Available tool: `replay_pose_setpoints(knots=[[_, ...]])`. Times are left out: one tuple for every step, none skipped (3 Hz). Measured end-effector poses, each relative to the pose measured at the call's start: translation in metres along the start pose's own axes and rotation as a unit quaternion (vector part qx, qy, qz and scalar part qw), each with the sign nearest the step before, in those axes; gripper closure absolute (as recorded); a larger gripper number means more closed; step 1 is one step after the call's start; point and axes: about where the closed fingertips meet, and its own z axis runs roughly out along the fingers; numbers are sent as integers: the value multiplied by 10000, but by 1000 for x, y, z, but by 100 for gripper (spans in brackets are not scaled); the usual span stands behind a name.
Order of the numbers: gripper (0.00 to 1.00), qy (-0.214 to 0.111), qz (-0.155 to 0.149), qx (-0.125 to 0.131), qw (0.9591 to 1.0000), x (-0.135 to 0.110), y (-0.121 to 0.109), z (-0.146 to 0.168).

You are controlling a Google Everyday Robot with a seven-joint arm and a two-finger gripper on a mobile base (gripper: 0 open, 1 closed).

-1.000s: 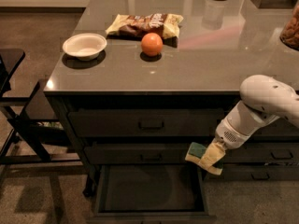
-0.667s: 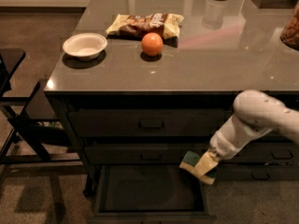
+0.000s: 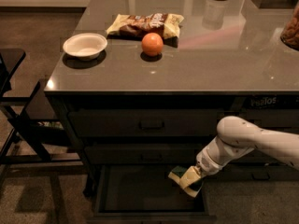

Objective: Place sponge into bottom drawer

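Camera view: a bowl (image 3: 84,45), a chip bag (image 3: 145,24) and an orange (image 3: 152,44) are being carried by the counter (image 3: 210,64). Below, the bottom drawer (image 3: 135,192) is being shown pulled out, and over its right side the sponge (image 3: 176,174) is being pinched by the gripper (image 3: 191,180).

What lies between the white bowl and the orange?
Only bare countertop, as the camera view shows. The claw is low, holding the sponge over the bottom drawer.

End effector (image 3: 190,181) gripping sponge (image 3: 176,174), low over open bottom drawer (image 3: 140,192), right side
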Motion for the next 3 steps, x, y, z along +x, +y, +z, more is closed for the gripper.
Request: replay_pose_setpoints(knots=[[100, -19, 38, 6, 10000, -1, -1, 1], [100, 51, 70, -23, 10000, 0, 0, 11], [100, -135, 413, -347, 9985, -5, -5, 51]])
